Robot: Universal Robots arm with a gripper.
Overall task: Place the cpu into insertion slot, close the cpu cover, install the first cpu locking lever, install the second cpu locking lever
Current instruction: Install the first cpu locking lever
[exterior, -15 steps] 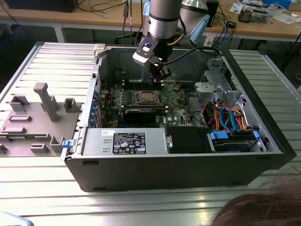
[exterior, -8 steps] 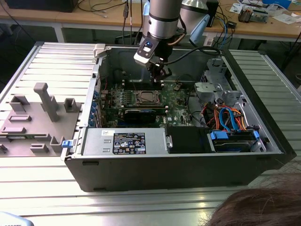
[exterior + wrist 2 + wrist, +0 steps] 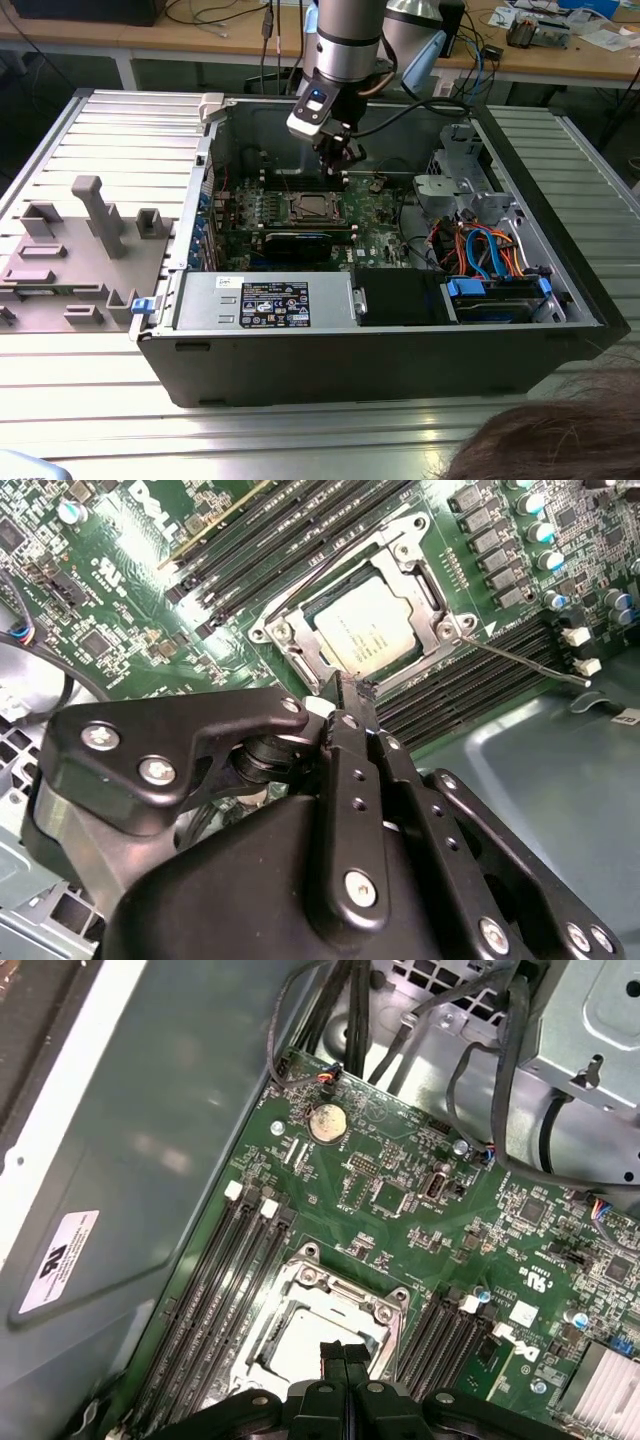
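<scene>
Exterior view's left: one grey fixture plate (image 3: 85, 235) with upright pegs lies on the ribbed table (image 3: 300, 440), just beside the open computer case (image 3: 380, 360). Middle: one green motherboard (image 3: 375, 215) lies flat on the case floor, with one insertion slot (image 3: 314, 209) near its centre. One cpu (image 3: 365, 630) sits in that slot, flat, metal top up. It is square, so it has no long axis, and its edges run parallel to the black memory slots (image 3: 290, 535) flanking the socket on two sides. One cpu cover (image 3: 420, 580) lies down around the chip as a frame, the chip showing through its window; it also shows in the first wrist view (image 3: 345, 1295). Two thin wire levers are visible: the side lever (image 3: 330, 576) runs along one socket edge, latched or not unclear, and the free lever (image 3: 530, 663) angles away from a socket corner over the memory slots. One gripper (image 3: 338, 158) hangs over the socket's far edge, pointing down. In both wrist views (image 3: 355, 688) (image 3: 340, 1352) its fingers are pressed together with nothing between them, the tip just beside the cover's rim; contact cannot be told. Exterior view's right: drive cage (image 3: 460, 160), then orange and blue cables (image 3: 480, 250). Near right: a person's hair (image 3: 560, 440).
</scene>
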